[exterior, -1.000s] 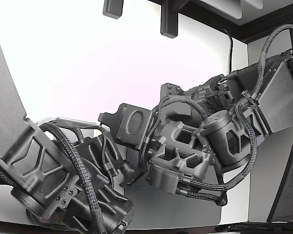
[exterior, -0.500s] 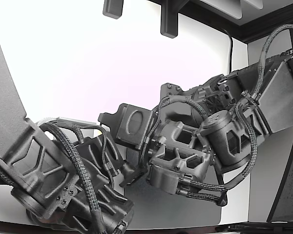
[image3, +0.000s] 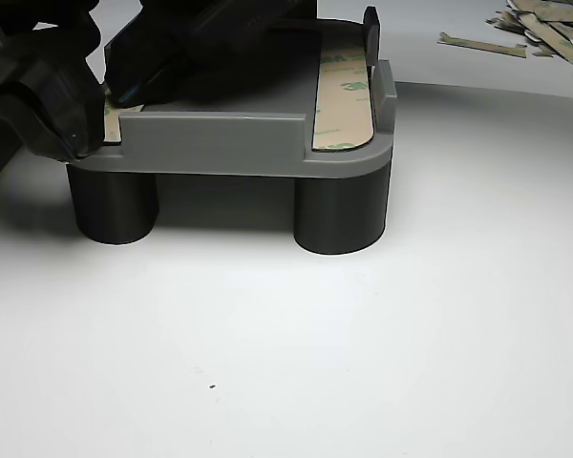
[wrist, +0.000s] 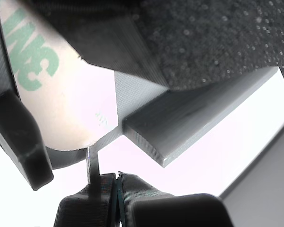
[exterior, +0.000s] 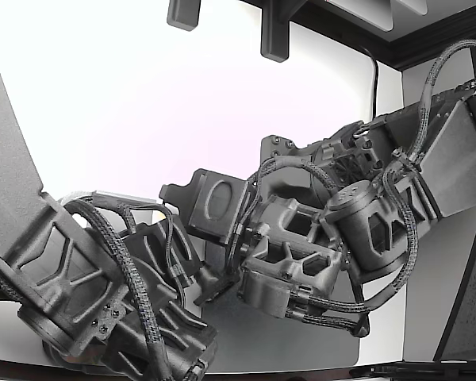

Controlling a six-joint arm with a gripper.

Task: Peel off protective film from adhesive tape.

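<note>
In the exterior view I am seeing two dark arms crossing over a pale tabletop [exterior: 301,337]; my tool and the tape are hidden behind the arm bodies here. Against the two earlier exterior pictures nothing is visibly shifting, so I am judging that I am holding almost still.

In the wrist view my tool [wrist: 104,177] is working at the rounded end of a pale adhesive tape strip with green lettering on its protective film [wrist: 61,101], lying in the grey moulded plastic fixture [wrist: 199,120]. A thin pale sliver is standing up from the strip's edge down into the dark tool tips, which are looking pressed together on it, though I cannot tell for sure that the film is caught.

In the other view the grey fixture [image3: 220,143] is standing on round dark legs on the white tabletop [image3: 296,353]; I am at the strip near that view's left, while a second lettered strip [image3: 344,100] is lying untouched at its right. Peeled scraps [image3: 535,24] are lying far behind.

To do this well, I am judging that I should be pulling slowly, low and back along the strip, so that only the film lifts
</note>
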